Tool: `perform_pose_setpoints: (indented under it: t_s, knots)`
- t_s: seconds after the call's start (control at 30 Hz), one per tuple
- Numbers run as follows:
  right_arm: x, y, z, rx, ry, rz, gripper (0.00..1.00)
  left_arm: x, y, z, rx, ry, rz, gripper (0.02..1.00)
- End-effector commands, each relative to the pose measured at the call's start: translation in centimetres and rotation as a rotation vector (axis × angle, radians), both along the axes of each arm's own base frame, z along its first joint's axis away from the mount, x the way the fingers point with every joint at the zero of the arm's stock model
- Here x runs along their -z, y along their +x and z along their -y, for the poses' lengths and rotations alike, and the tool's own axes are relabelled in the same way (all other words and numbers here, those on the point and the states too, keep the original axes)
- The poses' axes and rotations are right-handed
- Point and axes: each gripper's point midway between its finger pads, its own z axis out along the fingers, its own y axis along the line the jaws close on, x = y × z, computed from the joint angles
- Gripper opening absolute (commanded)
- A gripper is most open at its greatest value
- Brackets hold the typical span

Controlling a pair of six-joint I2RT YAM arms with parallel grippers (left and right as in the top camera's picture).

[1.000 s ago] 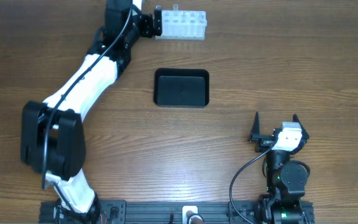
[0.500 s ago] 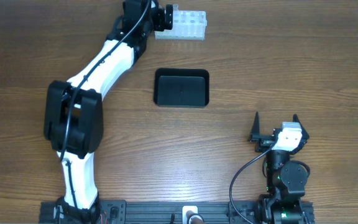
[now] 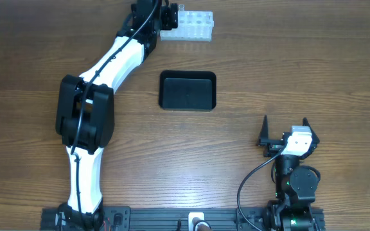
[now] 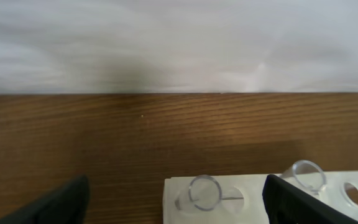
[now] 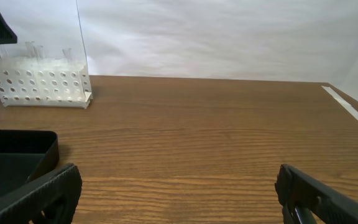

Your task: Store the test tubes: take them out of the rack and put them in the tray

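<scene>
Left gripper point(image 4: 178, 205): open, at the rack's point(image 3: 191, 27) left end, far side
Tubes point(image 4: 204, 193): upright in rack; tray point(image 3: 187, 91) nearer, empty
Grasp: centre on the end tube, close gently, lift straight

The left claw point(image 3: 170, 17) sits at the left end of the rack point(image 3: 193, 27) (black tray point(image 3: 187, 91) well apart).

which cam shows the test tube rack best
The top view: it takes in nearly the whole rack from above, holes and all. The right wrist view gives it side-on from far off, tubes poking up. The left wrist view catches one end, with two tube rims.
</scene>
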Motion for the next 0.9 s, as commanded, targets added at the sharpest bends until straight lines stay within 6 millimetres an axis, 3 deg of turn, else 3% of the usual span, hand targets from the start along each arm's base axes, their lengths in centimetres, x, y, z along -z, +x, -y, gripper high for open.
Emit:
perform_pose_setpoints:
  t_s: [0.03,0.4,0.7,0.9]
  knots:
    - [0.2,0.0,0.1,0.002,0.003,0.001,0.991,0.2,0.7,0.0,-0.041,0.0,0.011,0.862]
    - [0.2,0.0,0.1,0.001,0.003,0.001,0.991,1.1,1.7,0.9,-0.053,0.009,-0.011,0.818]
    - [0.2,0.0,0.1,0.001,0.003,0.001,0.991,1.2,1.7,0.8,-0.06,0.008,-0.012,0.625]
    - [0.2,0.0,0.1,0.002,0.003,0.001,0.993,1.4,1.6,0.9,-0.059,0.011,-0.021,0.57]
